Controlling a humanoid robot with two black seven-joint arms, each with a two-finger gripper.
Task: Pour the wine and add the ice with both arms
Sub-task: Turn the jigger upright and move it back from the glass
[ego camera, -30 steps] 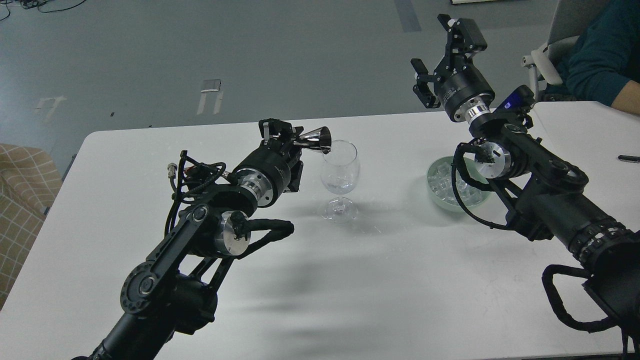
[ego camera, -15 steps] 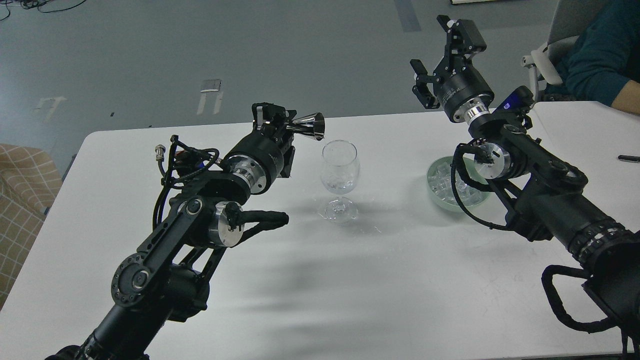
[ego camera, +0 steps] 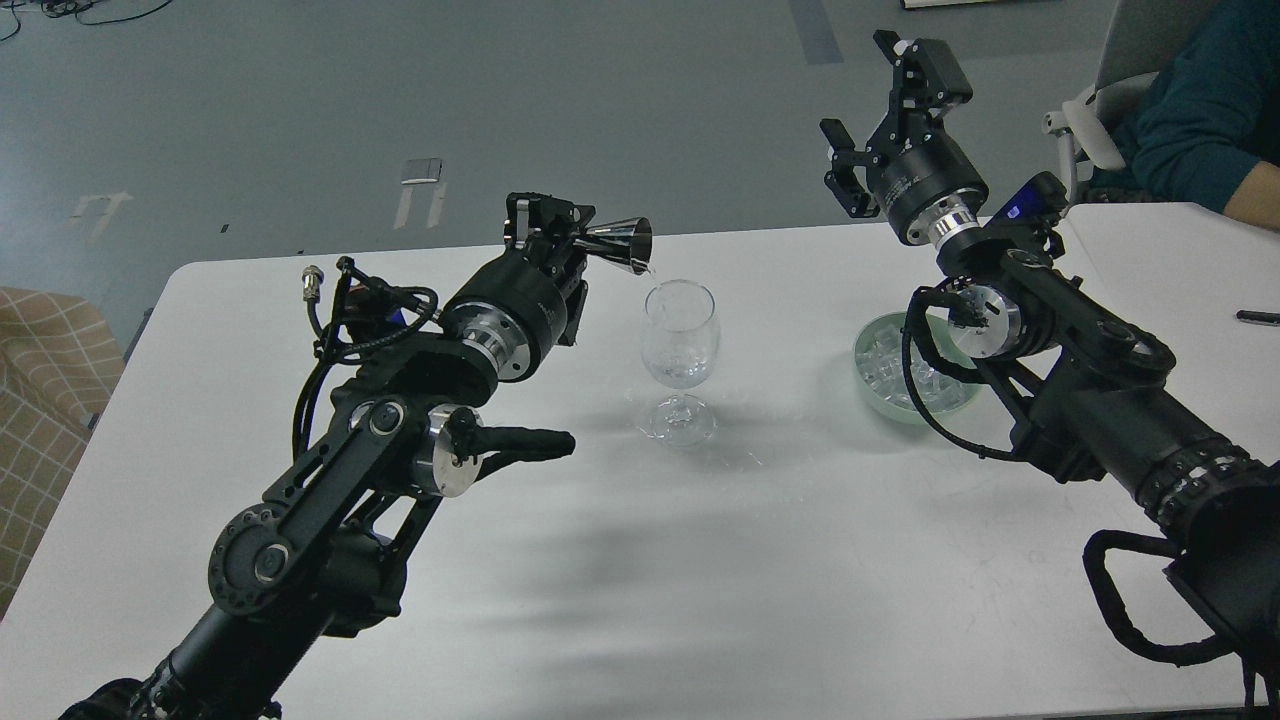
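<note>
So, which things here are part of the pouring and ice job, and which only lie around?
Part of the job:
left hand, holding the metal jigger
wine glass
green bowl with ice
right hand, open and holding nothing

Only lying around:
black pen at the table's right edge
person's teal-sleeved arm

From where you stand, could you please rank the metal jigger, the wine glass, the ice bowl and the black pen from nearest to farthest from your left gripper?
Judged from the head view, from the left gripper:
1. The metal jigger, held in its jaws.
2. The wine glass, just to its right, below the jigger's mouth.
3. The ice bowl, further right, partly behind the right arm.
4. The black pen, at the far right edge of the table.
</note>
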